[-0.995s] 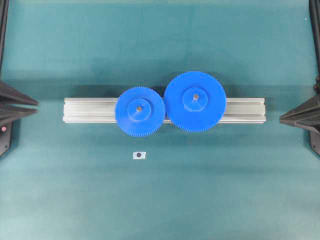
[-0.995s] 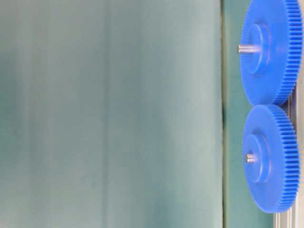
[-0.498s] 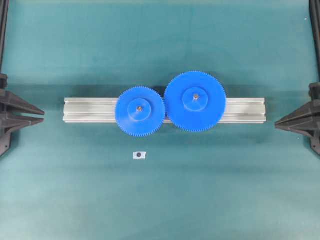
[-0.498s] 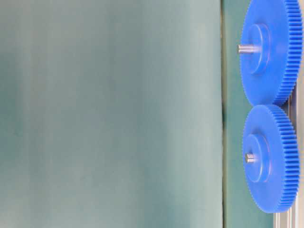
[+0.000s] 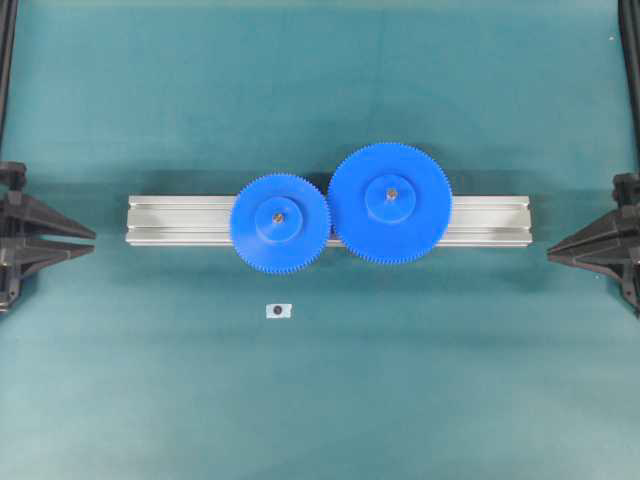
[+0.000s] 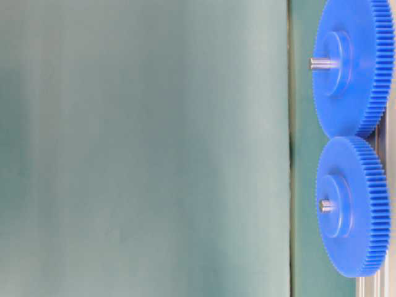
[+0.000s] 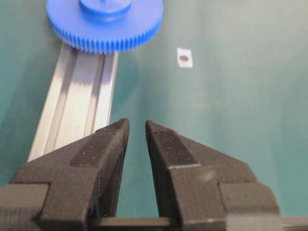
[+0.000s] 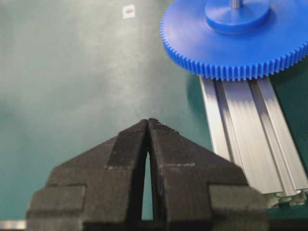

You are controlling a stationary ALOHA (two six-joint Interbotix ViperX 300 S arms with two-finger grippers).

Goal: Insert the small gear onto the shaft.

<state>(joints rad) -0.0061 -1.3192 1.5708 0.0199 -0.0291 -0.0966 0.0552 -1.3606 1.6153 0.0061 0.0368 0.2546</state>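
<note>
On the aluminium rail [image 5: 180, 221], overhead: small gear [image 5: 279, 223] seated, shaft [image 5: 278, 216] tip showing through its hub, teeth meeting the large gear [image 5: 390, 203].
Table-level: hub sits square.
Left wrist: left gripper [image 7: 137, 128] fingers slightly spread, empty.
Right wrist: right gripper [image 8: 147, 122] fingers pressed together.
Judgement: insertion looks complete; keep both clear of the rail.

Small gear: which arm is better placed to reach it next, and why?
Left, probably. The small gear sits nearer the left gripper, whose jaws stand slightly apart; the right gripper is shut and has the larger gear in its way.
</note>
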